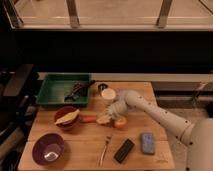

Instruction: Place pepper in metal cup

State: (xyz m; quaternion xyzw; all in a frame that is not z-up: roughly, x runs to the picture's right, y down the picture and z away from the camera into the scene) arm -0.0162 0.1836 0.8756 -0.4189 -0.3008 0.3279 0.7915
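The pepper (88,119) is a slim orange-red vegetable lying flat on the wooden table (80,137), just right of the red bowl. My gripper (105,119) is down at table level at the pepper's right end, touching or nearly touching it. A round yellow-orange fruit (120,123) lies just right of the gripper. A small dark metal cup (102,87) stands at the table's back edge, behind a white cup (108,94). My pale arm (150,110) reaches in from the right.
A green tray (55,95) with dark items sits at the back left. A red bowl (66,120) holds a pale yellow strip. A purple bowl (48,148), a fork (105,150), a black flat object (124,150) and a blue sponge (147,143) lie along the front.
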